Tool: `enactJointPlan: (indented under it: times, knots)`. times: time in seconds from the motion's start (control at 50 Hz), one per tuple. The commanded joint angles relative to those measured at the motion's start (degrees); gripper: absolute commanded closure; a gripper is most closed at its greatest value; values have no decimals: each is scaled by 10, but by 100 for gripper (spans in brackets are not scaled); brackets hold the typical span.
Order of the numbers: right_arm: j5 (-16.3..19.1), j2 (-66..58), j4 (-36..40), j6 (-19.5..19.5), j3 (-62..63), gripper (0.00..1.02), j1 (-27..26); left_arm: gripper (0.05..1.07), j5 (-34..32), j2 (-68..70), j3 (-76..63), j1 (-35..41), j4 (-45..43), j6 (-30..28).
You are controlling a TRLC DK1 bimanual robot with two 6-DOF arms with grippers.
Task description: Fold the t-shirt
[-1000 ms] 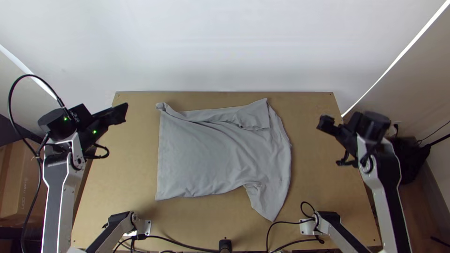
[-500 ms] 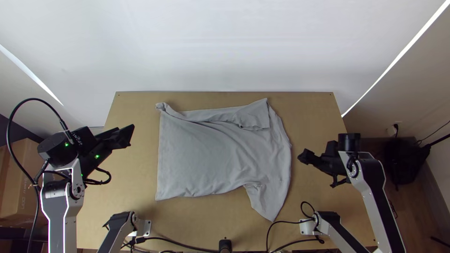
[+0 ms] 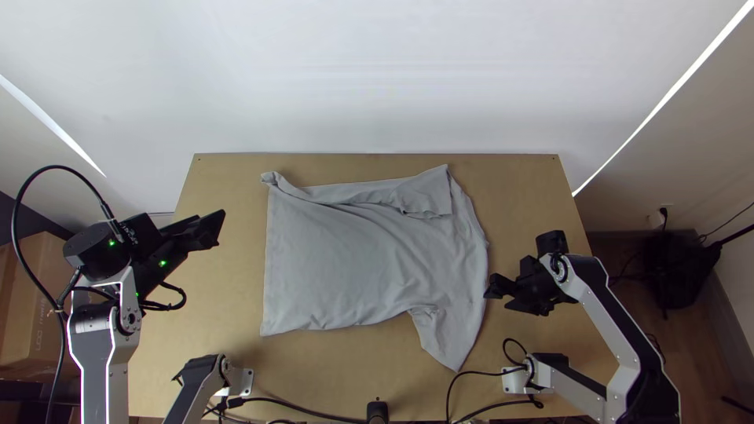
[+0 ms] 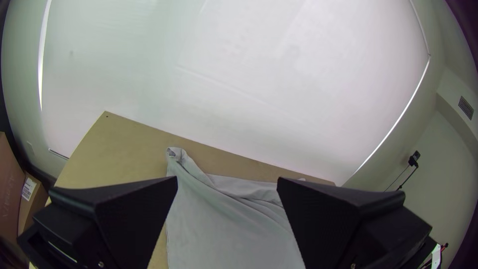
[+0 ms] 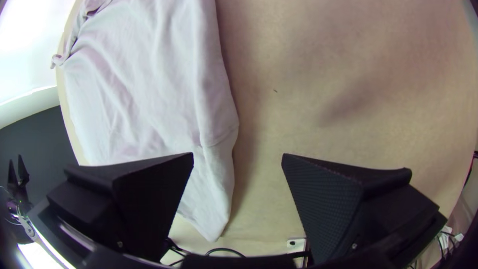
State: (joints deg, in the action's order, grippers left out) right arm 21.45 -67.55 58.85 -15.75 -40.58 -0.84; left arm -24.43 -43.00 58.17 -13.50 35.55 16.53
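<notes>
Brown cardboard box [image 3: 35, 314] left of light wooden bench [image 3: 228, 169]. My black-fingered left hand [image 3: 219, 228] wide open, empty. Grey cloth t-shirt [image 3: 338, 259] mid-bench, creased; long axis left-right, right-end tail pointing nearward, black cable [image 3: 472, 372] close by. My black-fingered right hand [image 3: 496, 297] wide open, empty, near its right edge.

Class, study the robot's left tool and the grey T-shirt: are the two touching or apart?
Apart. The top view shows it plainly: a strip of bare table lies between the left tool and the T-shirt's nearest edge.
</notes>
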Motion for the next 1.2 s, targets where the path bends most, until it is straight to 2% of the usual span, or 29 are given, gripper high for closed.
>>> enactJointPlan:
  times: [0.0, 0.08, 0.12, 0.66, 0.7, 0.76, 0.8, 0.86, 1.04, 1.18]
  knots:
    - [9, -24, -12, 19, 23, 26, -5, 11, -2, -2, 5, -3, 7, 10]
    - [12, -24, -46, 19, 32, 47, -5, 11, 1, -2, 5, -3, 10, 10]
    - [12, -24, -60, 16, 38, 51, -6, 11, 2, -2, 5, -3, 10, 10]
    - [25, -87, -138, -2, 50, 52, 27, 11, 10, 6, 11, -3, 33, 10]
    - [25, -88, -140, -3, 51, 59, 28, 11, 10, 6, 11, -2, 39, 7]
    - [24, -83, -150, -3, 52, 81, 31, 11, 10, 5, 9, 2, 56, -3]
    - [23, -73, -164, -5, 57, 100, 30, 11, 10, 3, 7, 6, 75, -19]
    - [20, -59, -168, -7, 63, 100, 30, 11, 10, 0, 0, 13, 118, -66]
    - [19, -51, -167, -6, 61, 100, 24, 11, 11, -14, -42, 16, 254, -259]
    - [19, -49, -164, -10, 59, 100, 19, 11, 43, -51, -83, 18, 367, -359]
